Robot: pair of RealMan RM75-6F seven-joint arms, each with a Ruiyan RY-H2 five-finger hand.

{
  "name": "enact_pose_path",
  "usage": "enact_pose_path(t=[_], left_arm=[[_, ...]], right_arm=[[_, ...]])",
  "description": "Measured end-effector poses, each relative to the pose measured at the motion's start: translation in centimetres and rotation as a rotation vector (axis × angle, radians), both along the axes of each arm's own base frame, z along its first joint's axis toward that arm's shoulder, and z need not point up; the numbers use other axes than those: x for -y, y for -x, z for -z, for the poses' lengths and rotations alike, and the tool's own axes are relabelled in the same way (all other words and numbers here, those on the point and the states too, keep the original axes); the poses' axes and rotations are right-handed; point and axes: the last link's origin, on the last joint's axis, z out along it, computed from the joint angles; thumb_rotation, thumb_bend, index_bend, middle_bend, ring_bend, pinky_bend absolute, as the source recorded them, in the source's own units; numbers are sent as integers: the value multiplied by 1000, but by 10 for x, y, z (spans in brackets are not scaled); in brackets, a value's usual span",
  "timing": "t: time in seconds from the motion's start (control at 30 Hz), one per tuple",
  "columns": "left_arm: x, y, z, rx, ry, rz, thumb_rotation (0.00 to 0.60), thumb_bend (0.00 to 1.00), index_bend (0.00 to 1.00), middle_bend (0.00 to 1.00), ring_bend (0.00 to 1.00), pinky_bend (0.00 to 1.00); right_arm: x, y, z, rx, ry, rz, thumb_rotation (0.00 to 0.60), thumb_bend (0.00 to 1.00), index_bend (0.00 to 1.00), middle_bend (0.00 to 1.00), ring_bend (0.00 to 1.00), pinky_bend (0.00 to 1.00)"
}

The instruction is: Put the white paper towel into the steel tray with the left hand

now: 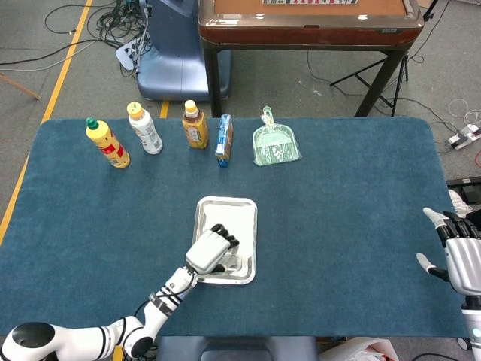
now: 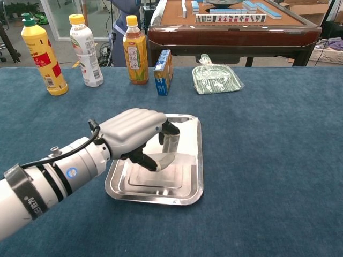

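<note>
Now your left hand [image 2: 134, 136] sits over the steel tray [image 2: 194, 182], fingers curled around the white paper towel [image 2: 161, 160], which touches the tray floor; your right hand [image 1: 458, 252] rests empty at the table's edge, fingers spread

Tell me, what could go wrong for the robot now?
1. The paper towel looks pinched in the left hand over the steel tray. If the fingers open slowly, it might stick to them and get lifted back out.
2. The hand sits low inside the tray, so pulling away sideways could bump the rim and slide the tray across the table.
</note>
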Motion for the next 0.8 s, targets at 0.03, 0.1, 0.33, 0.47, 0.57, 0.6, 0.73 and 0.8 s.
enact_pose_path(t=[0.03,0.1,0.33,0.47,0.57,0.6,0.73,0.8], left_arm=[[0,0,0,-1,1,0,600,409,557,543,396,258],[-1,0,-1,-4,2,-1,600,408,524,530,389,258],[-1,1,-3,-17,15,-12,600,352,326,399,323,245],[-2,2,-5,-30,18,-16,600,329,245,353,289,236],[-2,2,-5,-46,21,-18,600,306,170,297,243,224],[-2,1,-6,-51,22,-18,600,300,156,286,233,221],[-1,-1,-10,-65,25,-21,600,284,94,234,186,200],[0,-2,-13,-71,27,-23,600,276,62,213,167,194]], right_arm=[[0,0,0,1,0,0,600,205,162,240,132,200],[0,0,1,3,-1,0,600,205,162,240,132,199],[0,0,1,7,1,0,600,206,161,240,132,200],[-1,2,0,8,0,3,600,205,162,240,132,200],[-4,6,-2,28,0,6,600,205,162,240,132,200],[-5,8,-3,31,1,6,600,205,161,240,132,199],[-7,9,-4,32,4,5,600,205,161,240,132,200],[-7,9,-4,32,5,3,600,205,161,240,132,200]])
